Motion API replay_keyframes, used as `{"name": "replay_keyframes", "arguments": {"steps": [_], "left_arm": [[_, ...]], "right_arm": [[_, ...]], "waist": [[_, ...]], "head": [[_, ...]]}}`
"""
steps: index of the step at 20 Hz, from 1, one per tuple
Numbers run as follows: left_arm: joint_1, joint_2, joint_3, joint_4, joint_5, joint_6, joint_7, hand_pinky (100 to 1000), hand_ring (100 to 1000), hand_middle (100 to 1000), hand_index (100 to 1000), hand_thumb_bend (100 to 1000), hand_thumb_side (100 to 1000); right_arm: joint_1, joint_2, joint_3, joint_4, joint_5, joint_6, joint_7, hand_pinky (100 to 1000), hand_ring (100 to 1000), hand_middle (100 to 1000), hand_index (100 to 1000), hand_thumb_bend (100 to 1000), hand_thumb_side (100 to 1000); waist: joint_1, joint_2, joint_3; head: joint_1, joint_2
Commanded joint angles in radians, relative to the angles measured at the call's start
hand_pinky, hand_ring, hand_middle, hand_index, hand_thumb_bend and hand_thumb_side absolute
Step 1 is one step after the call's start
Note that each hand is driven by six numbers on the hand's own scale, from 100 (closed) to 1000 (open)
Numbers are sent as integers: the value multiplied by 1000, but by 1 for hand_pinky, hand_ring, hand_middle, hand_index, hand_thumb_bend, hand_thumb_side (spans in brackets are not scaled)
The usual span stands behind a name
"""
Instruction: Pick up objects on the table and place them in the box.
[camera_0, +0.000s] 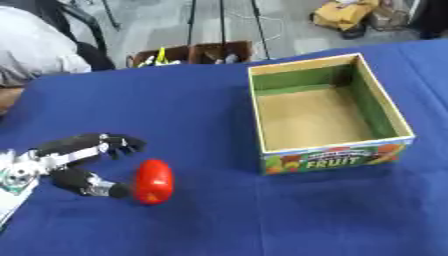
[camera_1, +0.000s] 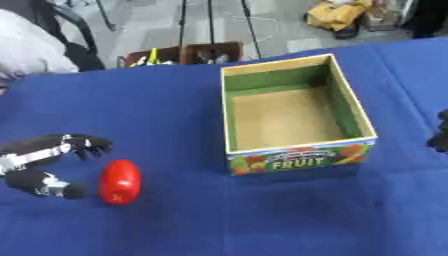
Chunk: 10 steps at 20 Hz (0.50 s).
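Observation:
A smooth red oblong object (camera_0: 153, 181), perhaps a pepper, lies on the blue tablecloth (camera_0: 175, 105) at the lower left. My left hand (camera_0: 66, 155) lies just left of it, open, fingers arched above it and the thumb tip beside its lower left side; whether they touch I cannot tell. A cardboard box (camera_0: 337, 159) with green inner walls and "FRUIT" on its front stands to the right, nothing visible inside. A dark bit of my right hand (camera_1: 440, 132) shows at the right edge of the right eye view, right of the box.
A brown crate (camera_0: 192, 52) holding small items stands beyond the table's far edge. A person in grey sits at the upper left corner. A yellow bag (camera_0: 346, 12) lies on the floor behind.

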Motion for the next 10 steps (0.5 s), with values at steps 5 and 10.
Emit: {"name": "replay_keyframes", "arguments": {"steps": [5,10], "left_arm": [[-24,-10,-11,24,-38,-4,-2,789,864,847,989,903,961],[-41,-32,-27,55,-88,-9,18,794,869,839,983,861,928]], "right_arm": [[6,-26,-1,-22,7,3,8,395,295,388,507,252,691],[16,-27,-1,-22,12,8,12,395,293,386,503,250,687]], "waist": [[5,-24,16],[11,-31,31]], "head": [[-17,-4],[-29,10]]}}
